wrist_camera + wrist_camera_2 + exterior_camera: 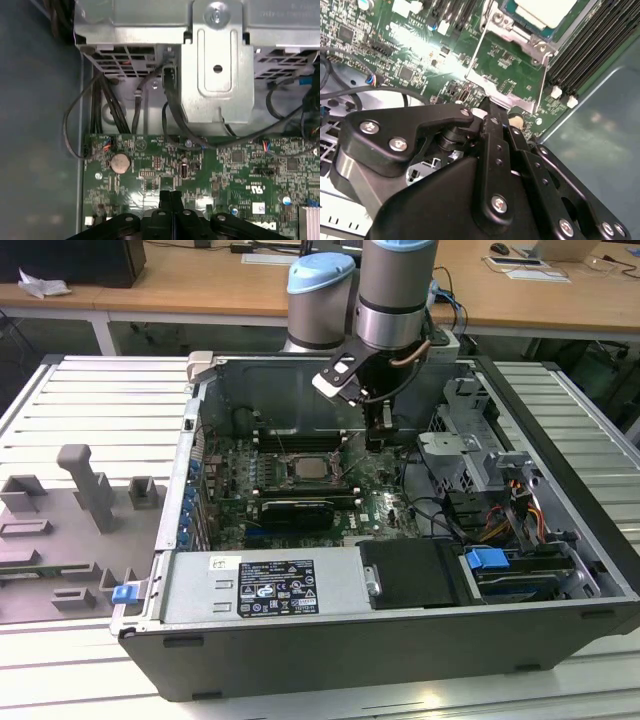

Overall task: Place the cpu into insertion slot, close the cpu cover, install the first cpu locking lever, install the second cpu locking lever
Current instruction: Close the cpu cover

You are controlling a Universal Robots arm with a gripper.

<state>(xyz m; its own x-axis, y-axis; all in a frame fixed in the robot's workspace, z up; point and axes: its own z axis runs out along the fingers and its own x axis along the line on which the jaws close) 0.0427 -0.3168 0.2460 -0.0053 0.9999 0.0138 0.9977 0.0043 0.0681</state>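
**Exterior view.** Computer case [300, 660], side open, on a slatted table [100, 410]. Arm reaching in from twelve o'clock. Chip [313, 467] lying flat in the socket [287, 472] near the middle of the board. Gripper [378, 435] low over the board at two o'clock of the chip, near but apart. Graphics card [295, 510] at six o'clock of the socket. Grey parts tray [70, 530] at nine o'clock, outside the case.

**Second wrist view.** Pale top of the chip [547, 10] showing through the cut-out of the cover [517, 34], which appears to lie down over it. Thin wire lever [475, 50] running along the socket's side toward the gripper [491, 111]. Tips just beside the wire's bent end; contact not certain. Fingers pressed together, nothing visible between them. Memory slots [590, 45] beside the socket.

**First wrist view.** Gripper [170, 196] closed finger against finger, empty, over the green board [225, 165]. Coin battery [120, 162] on the board; drive cage [217, 75] and black cables beyond.

**Handling, as judged.**
- **Chip:** light, stiff and slick on top, probably delicate underneath. To be held by opposite edges only, though already seated.
- **Cover:** thin sheet metal that swings on its hinge.
- **Lever:** springy wire, likely to resist and snap back. Best taken or pushed at the bent free end, clear of the chip.
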